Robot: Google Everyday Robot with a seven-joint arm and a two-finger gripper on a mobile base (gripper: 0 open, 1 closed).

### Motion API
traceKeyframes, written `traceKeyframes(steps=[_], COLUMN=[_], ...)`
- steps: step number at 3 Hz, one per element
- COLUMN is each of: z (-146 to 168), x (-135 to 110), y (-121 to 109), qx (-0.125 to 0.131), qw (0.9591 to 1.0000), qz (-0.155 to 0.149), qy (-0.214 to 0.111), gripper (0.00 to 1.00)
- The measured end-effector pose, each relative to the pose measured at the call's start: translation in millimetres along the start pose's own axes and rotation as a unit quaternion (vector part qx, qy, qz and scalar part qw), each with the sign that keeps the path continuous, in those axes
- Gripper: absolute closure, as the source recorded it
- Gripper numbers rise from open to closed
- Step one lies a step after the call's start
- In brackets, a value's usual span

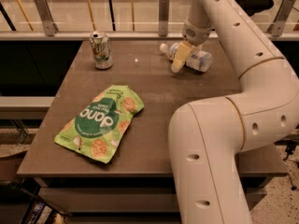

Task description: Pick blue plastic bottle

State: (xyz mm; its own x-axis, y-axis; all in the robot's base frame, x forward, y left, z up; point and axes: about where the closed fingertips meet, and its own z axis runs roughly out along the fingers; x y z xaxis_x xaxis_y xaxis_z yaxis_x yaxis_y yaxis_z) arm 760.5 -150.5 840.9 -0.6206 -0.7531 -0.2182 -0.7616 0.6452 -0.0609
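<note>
One brown rectangular table (pixel 159 90) is carrying three things: one small translucent pale-blue plastic bottle (pixel 200 59), one green-and-silver soda can (pixel 101 50) and one bright green flat snack bag (pixel 100 122). One cream-white robot arm (pixel 219 125) is rising from the near right and arching over the table's right side.

The arm's cream-yellow gripper (pixel 180 59) is pointing down at the far right part of the table, right at the blue plastic bottle. It is overlapping the bottle's middle and appears to be touching it. Whether it is open or closed on the bottle cannot be told from this view.

The blue plastic bottle is lying on its side on the tabletop near the far edge, with its white cap (pixel 163 46) pointing left toward the soda can. The can is standing upright at the far left, well apart from the bottle. The snack bag is lying flat at the near left, tilted.

The bag is showing large white lowercase lettering that begins "dan"; the last letter is unclear. Round cracker pictures are dotting its face. The printing on the can and on the bottle's white label is too small to read.
</note>
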Motion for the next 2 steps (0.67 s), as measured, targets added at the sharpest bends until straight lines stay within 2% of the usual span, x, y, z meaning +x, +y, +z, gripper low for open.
traceKeyframes(steps=[2], z=[8.4], x=[-11.4], y=[-7.7], qx=[0.012], qw=[0.9998], qz=[0.0], qy=[-0.017], gripper=[0.64])
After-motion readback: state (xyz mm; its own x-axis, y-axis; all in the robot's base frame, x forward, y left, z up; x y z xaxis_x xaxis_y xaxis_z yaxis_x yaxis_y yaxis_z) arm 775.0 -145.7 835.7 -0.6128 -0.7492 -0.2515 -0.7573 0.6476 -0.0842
